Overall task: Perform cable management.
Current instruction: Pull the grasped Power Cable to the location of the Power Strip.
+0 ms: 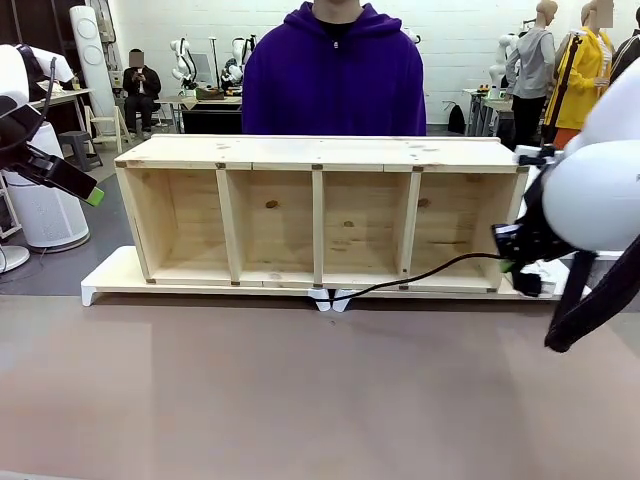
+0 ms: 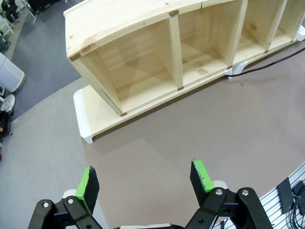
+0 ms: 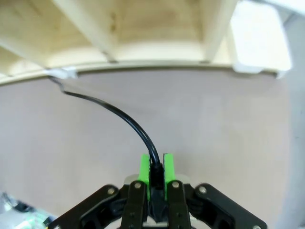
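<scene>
The robot's right claw (image 3: 155, 164) is clamped on the end of the cord (image 3: 128, 121), its two green pads pressed together on either side of the black lead, just off the right-hand end of the wooden shelf (image 1: 320, 155). From the grip the cord rises in a loose arc and runs left along the foot of the shelf to a small white piece (image 1: 331, 299) under the middle of its front edge, where it drops out of sight. Whether it is fastened there cannot be told. The left claw (image 2: 143, 179) hangs with its pads wide apart and nothing between them, high over the bare brown table (image 1: 300, 400) and well away from the left end of the shelf. A person in a purple hoodie (image 1: 335, 80) stands behind the shelf, hands out of view.

The step in hand looks like leading the gripped end to where the cord is meant to lie. Done well, that probably means a slow, level move that leaves some slack in the arc, so the far end is not dragged out from the white piece. The grip sits near the very tip, so a sharp twist of the wrist could kink the cord or let it slip through the pads.
</scene>
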Tool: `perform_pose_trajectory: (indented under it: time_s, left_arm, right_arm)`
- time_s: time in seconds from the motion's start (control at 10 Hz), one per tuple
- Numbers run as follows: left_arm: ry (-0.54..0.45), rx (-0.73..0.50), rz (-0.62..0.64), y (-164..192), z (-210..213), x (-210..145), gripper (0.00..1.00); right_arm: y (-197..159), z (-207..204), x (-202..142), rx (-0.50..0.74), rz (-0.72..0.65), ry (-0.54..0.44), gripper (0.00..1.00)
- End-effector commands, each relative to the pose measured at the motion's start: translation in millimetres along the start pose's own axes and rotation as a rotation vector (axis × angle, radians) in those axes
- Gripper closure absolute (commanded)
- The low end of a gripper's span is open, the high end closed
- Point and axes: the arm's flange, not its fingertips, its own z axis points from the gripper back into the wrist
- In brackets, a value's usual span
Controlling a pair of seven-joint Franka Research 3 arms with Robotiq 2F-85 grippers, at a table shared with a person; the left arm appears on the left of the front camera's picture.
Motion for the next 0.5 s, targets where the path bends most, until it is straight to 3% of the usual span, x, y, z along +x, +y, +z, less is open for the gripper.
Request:
perform_pose_trajectory:
  time_s: [0.0,0.4]
  left_arm:
    - [-0.010,0.004,0.002,0,-2,2,0.00]
    - [-0.010,0.004,0.002,0,-2,2,0.00]
  right_arm:
    - [-75,-29,-132,-0.047,-0.006,-0.018,0.85]
    - [-99,-40,-109,-0.061,-0.017,-0.017,0.85]
